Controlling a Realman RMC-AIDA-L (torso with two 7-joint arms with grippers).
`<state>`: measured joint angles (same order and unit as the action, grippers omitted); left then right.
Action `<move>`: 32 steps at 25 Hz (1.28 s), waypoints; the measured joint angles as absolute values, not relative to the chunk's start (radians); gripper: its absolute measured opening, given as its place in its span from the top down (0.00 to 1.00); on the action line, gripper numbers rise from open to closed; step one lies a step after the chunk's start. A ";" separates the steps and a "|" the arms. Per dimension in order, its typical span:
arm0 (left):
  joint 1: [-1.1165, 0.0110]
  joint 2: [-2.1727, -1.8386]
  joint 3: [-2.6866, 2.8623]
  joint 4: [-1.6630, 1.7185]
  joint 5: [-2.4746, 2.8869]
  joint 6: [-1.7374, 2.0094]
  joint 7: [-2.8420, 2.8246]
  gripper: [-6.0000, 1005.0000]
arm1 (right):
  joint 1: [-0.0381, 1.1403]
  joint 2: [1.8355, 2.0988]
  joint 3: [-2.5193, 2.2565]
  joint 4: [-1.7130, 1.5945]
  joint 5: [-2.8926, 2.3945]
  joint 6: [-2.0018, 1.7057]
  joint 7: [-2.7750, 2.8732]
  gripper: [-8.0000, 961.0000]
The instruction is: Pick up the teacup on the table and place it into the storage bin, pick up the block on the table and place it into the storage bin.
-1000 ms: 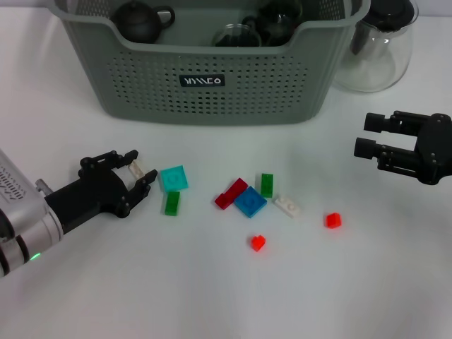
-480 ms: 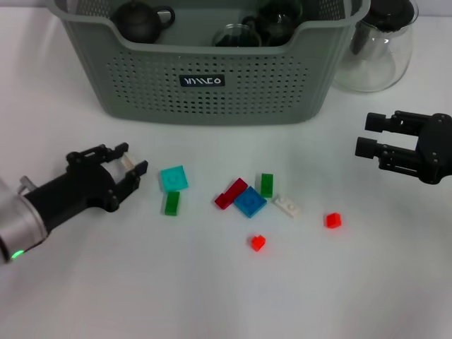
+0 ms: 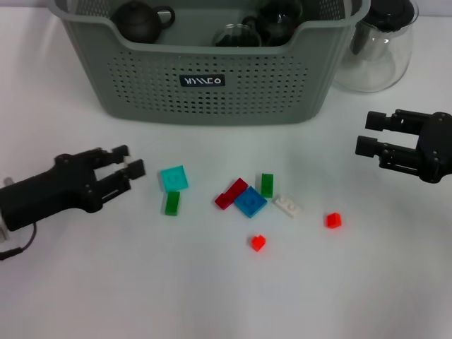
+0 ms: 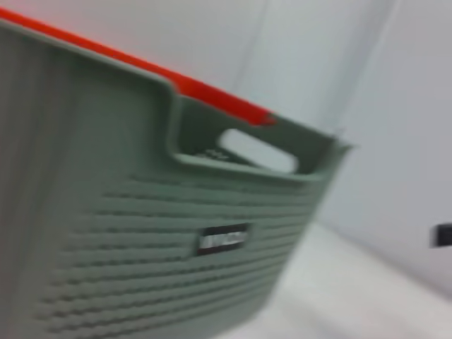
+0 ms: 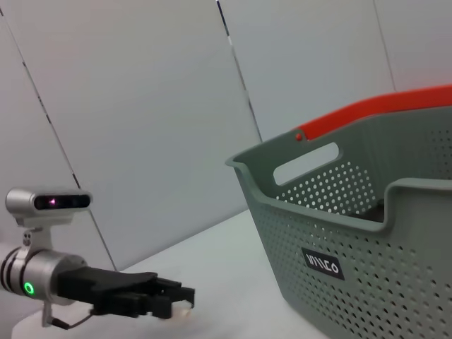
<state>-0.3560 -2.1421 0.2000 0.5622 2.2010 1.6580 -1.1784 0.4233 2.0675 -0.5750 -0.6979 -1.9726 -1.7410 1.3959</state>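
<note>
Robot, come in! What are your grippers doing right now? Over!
Left gripper shut on white block, left of the storage bin. Right gripper open, idle beside glass jug. Path to bin unblocked.

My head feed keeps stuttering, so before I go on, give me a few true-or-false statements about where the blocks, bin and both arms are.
1. The left gripper holds a small white block between its jaws. True.
2. The storage bin has nothing in it. False: a dark teapot and other dark and glass ware sit inside.
3. The right gripper is over the scattered blocks. False: it hangs off to the right, below the glass jug, holding nothing.
4. The cyan block lies on the table just above a green block. True.
5. Two small red blocks, and, lie apart from the others. True.
</note>
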 joint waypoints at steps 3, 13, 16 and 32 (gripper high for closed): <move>-0.387 -2.132 0.205 0.564 2.228 1.731 -1.303 0.58 | 0.422 2.068 -0.574 -0.698 -1.973 -1.741 1.396 0.36; -0.523 -2.103 0.198 0.534 2.173 1.933 -1.620 0.57 | 0.422 2.068 -0.577 -0.699 -1.973 -1.741 1.396 0.36; -0.570 -2.086 0.197 0.515 2.131 1.976 -1.670 0.57 | 0.422 2.067 -0.578 -0.699 -1.973 -1.742 1.395 0.36; -0.905 -1.979 0.375 0.687 2.012 1.682 -1.923 0.58 | 0.425 2.068 -0.580 -0.702 -1.973 -1.744 1.395 0.36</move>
